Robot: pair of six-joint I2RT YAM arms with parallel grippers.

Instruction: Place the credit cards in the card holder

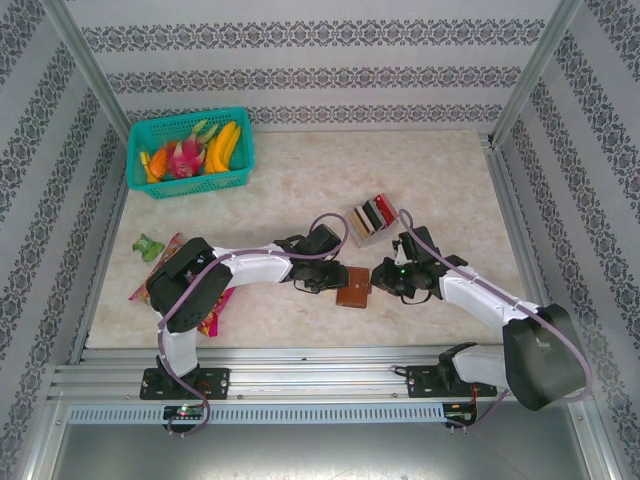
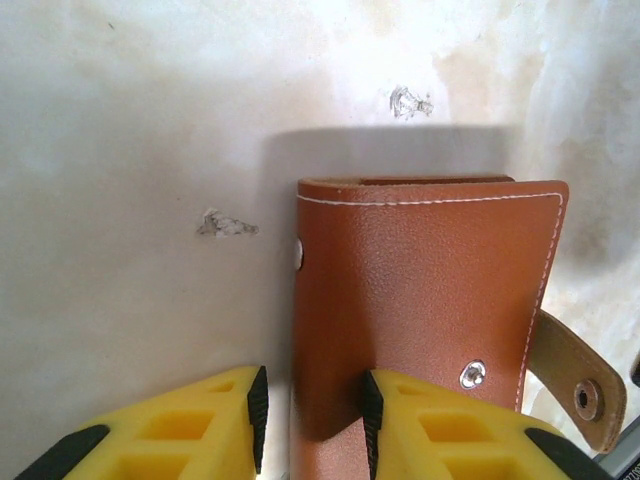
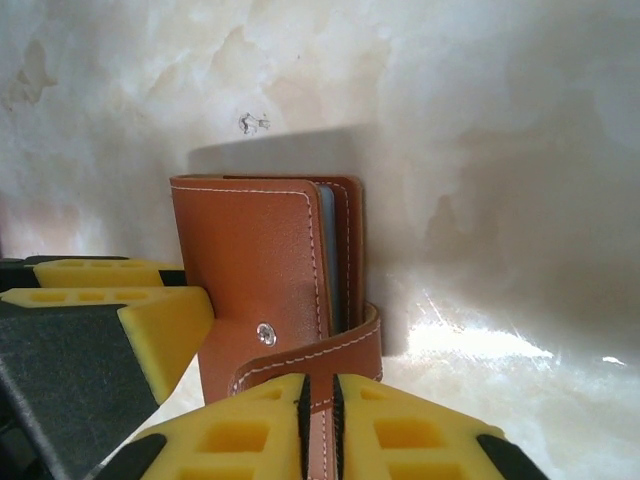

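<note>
Card holder (image 3: 255, 270) between left hand (image 2: 312, 405) and right hand (image 3: 318, 420), tab (image 3: 345, 348) free.

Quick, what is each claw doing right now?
Left claw: open, astride an edge of the card holder.
Right claw: closing beside the strap of the card holder.

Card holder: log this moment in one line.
card holder: unsnapped | right gripper: closing beside snap tab | left gripper: open, astride its edge
</note>
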